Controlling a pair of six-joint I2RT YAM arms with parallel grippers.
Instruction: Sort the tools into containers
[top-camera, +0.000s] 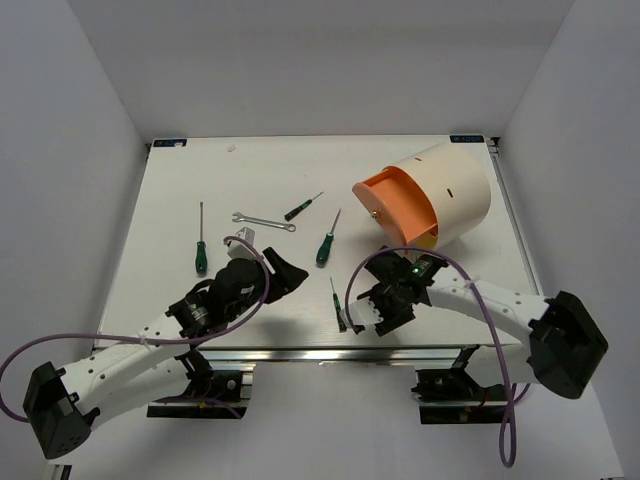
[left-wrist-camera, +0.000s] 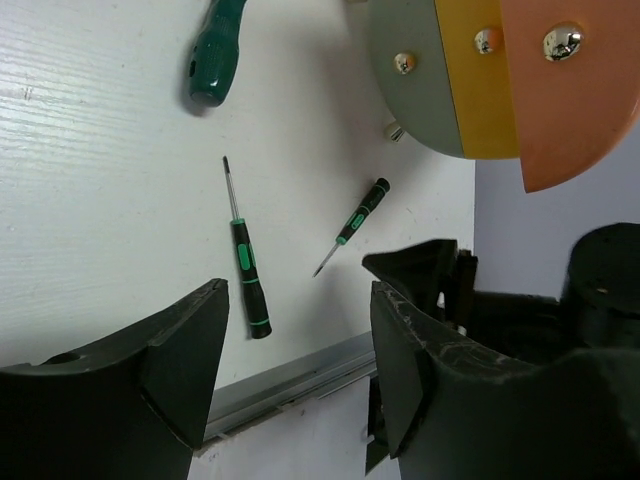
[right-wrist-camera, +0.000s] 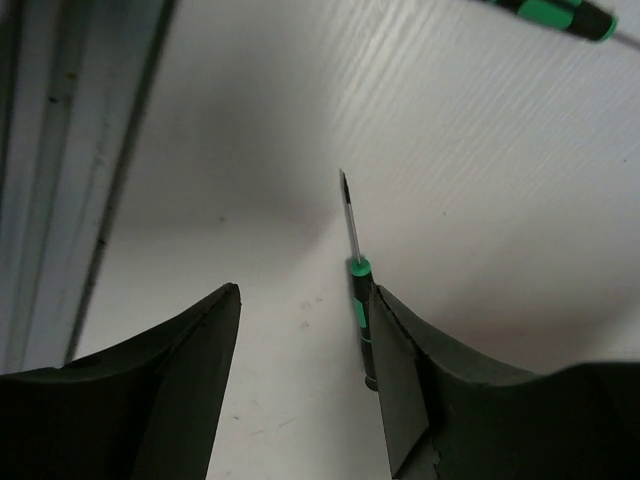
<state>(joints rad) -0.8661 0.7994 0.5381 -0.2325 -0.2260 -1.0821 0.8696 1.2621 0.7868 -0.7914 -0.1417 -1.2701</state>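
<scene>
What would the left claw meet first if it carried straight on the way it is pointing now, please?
Most likely the white table beyond the small green-and-black screwdriver lying just ahead of the left claw; depth is unclear.

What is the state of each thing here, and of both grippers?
Left gripper: open, empty.
Right gripper: open, empty.
Drum: on its side, orange compartment out.
Wrench: lying loose.
Left screwdriver: lying loose.
Far screwdriver: lying loose.
Middle screwdriver: lying loose.
Near screwdriver: lying loose, not gripped.
</scene>
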